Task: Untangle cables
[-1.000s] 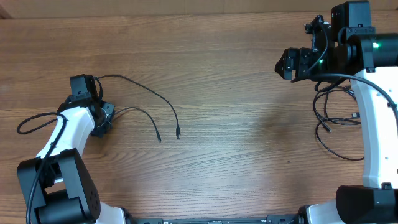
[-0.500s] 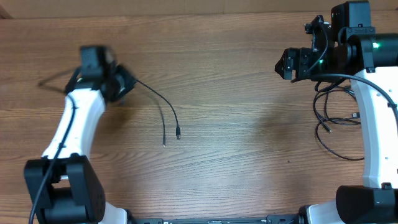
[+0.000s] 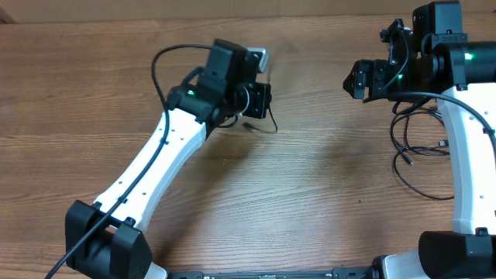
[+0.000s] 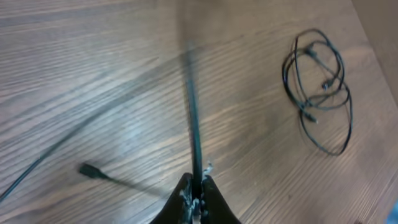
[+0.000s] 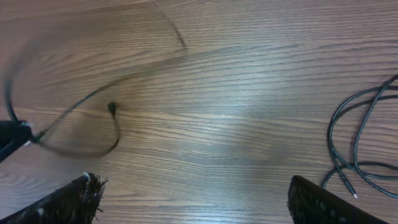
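The left tool (image 4: 196, 194) is clamping a thin black held cable (image 4: 192, 118), its two fingers pressed together on the cord. In the left wrist view the held cable is running straight away from the fingertips, its long axis pointing up the frame, and it is blurring toward its far end. A small plug end (image 4: 86, 169) is lying beside it on the tabletop (image 3: 310, 201), pointing left, with its cord trailing to the right. In the overhead view the left tool (image 3: 260, 99) is hovering over the upper middle of the tabletop, and only a short curl of the held cable (image 3: 272, 121) is showing beneath it. In the right wrist view the same cord is appearing as a blurred loop (image 5: 81, 134).

A bundle of cables (image 3: 415, 147) is lying in loose loops near the right edge, well apart from the held cable; its loops (image 4: 317, 87) are overlapping, with small plugs showing inside them.

The right tool (image 3: 358, 80) is hanging above the upper right of the tabletop, its fingers (image 5: 69, 204) spread wide and gripping nothing.
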